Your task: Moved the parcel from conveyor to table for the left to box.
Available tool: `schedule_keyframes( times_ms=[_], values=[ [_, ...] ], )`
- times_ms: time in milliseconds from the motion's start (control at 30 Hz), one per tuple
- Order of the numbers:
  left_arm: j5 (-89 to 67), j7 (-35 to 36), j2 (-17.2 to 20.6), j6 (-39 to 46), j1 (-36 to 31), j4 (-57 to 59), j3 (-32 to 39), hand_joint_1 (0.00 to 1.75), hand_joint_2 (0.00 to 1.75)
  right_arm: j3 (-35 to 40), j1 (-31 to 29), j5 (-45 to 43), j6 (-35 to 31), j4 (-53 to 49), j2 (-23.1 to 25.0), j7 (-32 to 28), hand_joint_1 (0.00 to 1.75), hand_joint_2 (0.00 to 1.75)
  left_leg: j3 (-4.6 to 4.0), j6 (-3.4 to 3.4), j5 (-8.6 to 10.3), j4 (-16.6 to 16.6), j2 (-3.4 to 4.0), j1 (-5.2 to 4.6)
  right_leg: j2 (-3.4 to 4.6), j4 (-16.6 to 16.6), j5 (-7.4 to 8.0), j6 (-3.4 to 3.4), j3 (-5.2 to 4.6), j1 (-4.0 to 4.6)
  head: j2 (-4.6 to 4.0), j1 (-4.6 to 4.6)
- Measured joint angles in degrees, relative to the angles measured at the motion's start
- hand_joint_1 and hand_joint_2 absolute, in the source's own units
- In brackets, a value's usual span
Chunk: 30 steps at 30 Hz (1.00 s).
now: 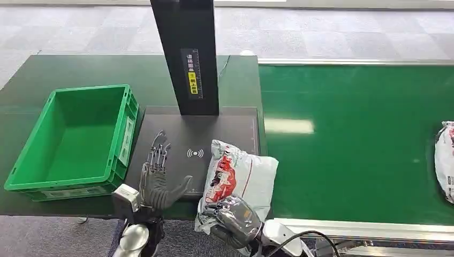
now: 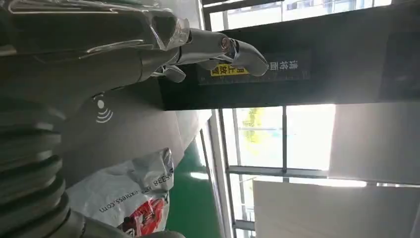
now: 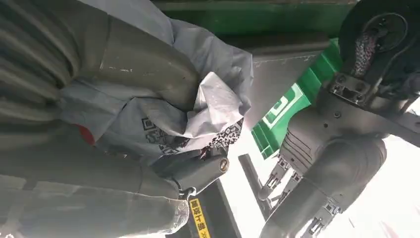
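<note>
The right robot hand (image 1: pixel 235 217) grips the near end of a white parcel (image 1: pixel 241 171), its fingers closed around the crumpled plastic, as the right wrist view confirms with the thumb (image 3: pixel 143 74) pressed into the bag. The parcel, printed with a red and white design, lies across the right edge of the dark scanner pad (image 1: pixel 225 128), its far end resting on the pad just beside the pad's wireless symbol and its right corner reaching over the green conveyor (image 1: pixel 353 134). The near end, with the robot hand on it, hangs past the front edge of the table (image 1: pixel 53 69).

The left robot hand (image 1: pixel 158 179) hovers over the pad to the left of the parcel, holding nothing, its fingers spread and pointing away from the robot, the thumb stretched toward the parcel without touching it. The left wrist view shows the fingertips (image 2: pixel 245 52) before the black post (image 1: pixel 184 53) that rises from the pad's far side and carries a yellow label.

A green crate (image 1: pixel 75 139) stands on the table just left of the pad. A second parcel (image 1: pixel 445 160) lies on the conveyor well to the right of the pad, at the frame's edge.
</note>
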Motion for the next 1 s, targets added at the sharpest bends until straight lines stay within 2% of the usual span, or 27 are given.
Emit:
schedule_keyframes(
  times_ms=[33, 100, 200, 233, 367, 467, 800, 1000],
  values=[
    [0.0, 0.0, 0.0, 0.0, 0.0, 0.0, 0.0, 0.00, 1.75, 0.0, 0.0, -0.1, 0.0, 0.0, 0.1, -0.1, 1.75, 1.75, 0.00, 0.00, 0.00, 0.0, 0.00, 0.00, 0.00, 0.0, 0.00, 0.00, 0.00, 0.00, 0.00, 0.00],
    [0.0, 0.0, -0.1, 0.0, 0.0, 0.0, 0.0, 0.00, 1.75, 0.0, -0.1, -0.4, -0.1, 0.0, 0.1, -0.1, 1.45, 1.75, 0.00, 0.00, 0.00, 0.0, 0.00, 0.00, 0.00, 0.0, 0.00, 0.00, 0.00, 0.00, 0.00, 0.00],
    [0.0, 0.0, -0.1, 0.0, -0.1, 0.0, 0.1, 0.00, 1.75, 0.0, -0.4, -1.0, -0.5, 0.0, 0.1, 0.1, 0.05, 1.75, 0.00, 0.00, 0.00, 0.0, 0.00, 0.00, 0.00, 0.0, 0.00, 0.00, 0.00, 0.00, 0.00, 0.00],
    [0.0, 0.0, -0.1, 0.0, -0.1, 0.0, 0.1, 0.00, 1.75, 0.0, -0.5, -1.0, -0.7, 0.0, 0.2, 0.3, 0.00, 1.75, 0.00, 0.00, 0.00, 0.0, 0.00, 0.00, 0.00, 0.0, 0.00, 0.00, 0.01, 0.00, 0.00, 0.00],
    [0.0, 0.1, -0.2, 0.1, -0.2, 0.0, 0.2, 0.00, 1.75, -0.1, -1.1, -1.8, -2.1, 0.2, 0.2, 1.5, 0.00, 1.75, 0.01, 0.00, 0.00, 0.0, 0.00, 0.00, 0.00, 0.0, 0.00, 0.00, 0.01, 0.00, 0.00, 0.00],
    [0.0, 0.1, -0.1, 0.1, -0.1, 0.0, 0.2, 0.00, 1.75, -1.7, -1.0, -6.4, -2.0, 0.5, 0.5, 2.8, 0.00, 1.75, 0.00, 0.00, 0.00, 0.0, -0.01, 0.00, -0.01, 0.0, 0.00, 0.00, 0.01, 0.00, 0.00, 0.00],
    [0.0, 0.1, 0.0, 0.4, 0.6, 0.0, 0.3, 0.00, 1.75, -7.5, -0.4, -18.2, 3.1, 0.5, 0.9, 2.1, 0.00, 1.75, 0.00, 0.00, 0.00, 0.0, -0.01, 0.00, -0.01, 0.0, 0.00, 0.00, 0.01, -0.01, 0.00, 0.00],
    [0.0, 0.0, 0.1, 1.2, 1.7, -0.3, 0.3, 0.00, 1.75, -9.7, 0.9, -19.1, 4.0, 0.1, 0.8, 2.1, 0.00, 1.75, 0.01, 0.00, 0.00, 0.0, -0.01, 0.00, -0.01, 0.0, 0.00, 0.00, 0.01, -0.01, 0.00, 0.00]
  ],
)
